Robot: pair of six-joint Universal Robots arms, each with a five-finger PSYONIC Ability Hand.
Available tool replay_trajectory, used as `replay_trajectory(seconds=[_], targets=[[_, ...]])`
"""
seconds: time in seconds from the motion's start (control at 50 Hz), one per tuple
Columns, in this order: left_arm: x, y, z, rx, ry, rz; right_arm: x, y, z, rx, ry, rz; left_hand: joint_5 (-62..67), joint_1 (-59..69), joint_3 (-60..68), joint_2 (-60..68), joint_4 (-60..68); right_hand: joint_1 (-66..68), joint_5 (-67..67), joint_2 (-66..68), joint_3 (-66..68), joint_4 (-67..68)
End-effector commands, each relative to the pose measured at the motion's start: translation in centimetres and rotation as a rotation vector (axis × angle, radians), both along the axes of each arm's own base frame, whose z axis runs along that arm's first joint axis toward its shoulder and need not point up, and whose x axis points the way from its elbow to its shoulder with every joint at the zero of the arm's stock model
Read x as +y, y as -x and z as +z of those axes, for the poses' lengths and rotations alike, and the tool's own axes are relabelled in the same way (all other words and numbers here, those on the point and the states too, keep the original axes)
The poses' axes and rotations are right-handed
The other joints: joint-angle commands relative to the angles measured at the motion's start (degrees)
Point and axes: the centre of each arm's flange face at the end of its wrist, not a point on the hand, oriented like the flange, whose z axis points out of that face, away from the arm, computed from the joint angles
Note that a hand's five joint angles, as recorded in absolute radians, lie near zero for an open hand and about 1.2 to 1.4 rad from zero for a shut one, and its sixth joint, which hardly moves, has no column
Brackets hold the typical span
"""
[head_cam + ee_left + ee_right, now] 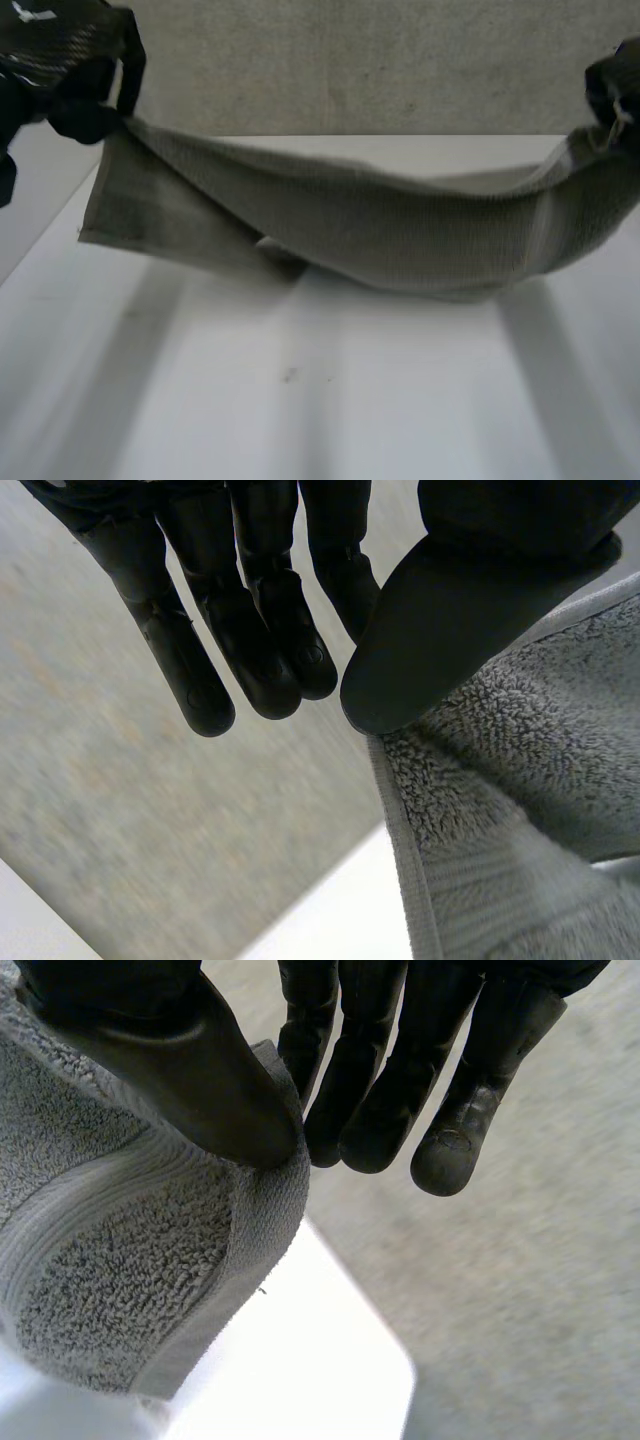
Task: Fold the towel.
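Left hand [450,630] apparently pinches terry towel [520,770].

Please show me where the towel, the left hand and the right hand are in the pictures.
towel [400,225], head view: the sagging middle of the cloth.
left hand [450,630], left wrist view: the thumb, pressed on the towel.
right hand [185,1070], right wrist view: the thumb, pressed on the towel.

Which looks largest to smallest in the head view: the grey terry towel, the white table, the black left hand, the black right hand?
white table
grey terry towel
black left hand
black right hand
Hands cut off at the edge: order between them unsure.
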Motion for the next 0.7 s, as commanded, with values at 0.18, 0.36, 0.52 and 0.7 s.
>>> replay_trajectory(seconds=[0.18, 0.36, 0.52, 0.7], targets=[[-10.8, 3.7, -11.1, -0.209, -0.197, -0.006, -7.2, -5.6, -6.0, 0.037, -0.082, 0.108, 11.4, 12.0, 10.3, 10.2, 10.3, 5.6, 3.4, 4.6, 4.2, 3.4], [-16.9, 6.0, 1.0, 0.103, 0.451, 0.033, -14.1, -8.7, 3.3, -0.294, 0.585, 0.074, 11.4, 12.0, 10.3, 10.2, 10.3, 5.6, 3.4, 4.6, 4.2, 3.4], [-14.9, 4.2, 4.6, 0.347, 0.511, 0.03, -12.2, -8.2, 5.9, -0.515, 0.617, 0.152, 11.4, 12.0, 10.3, 10.2, 10.3, 5.6, 3.4, 4.6, 4.2, 3.4], [-13.9, 2.2, -5.7, 0.232, 0.171, 0.086, -11.5, -7.2, -2.8, -0.392, 0.219, 0.166, 11.4, 12.0, 10.3, 10.2, 10.3, 5.6, 3.4, 4.6, 4.2, 3.4]])
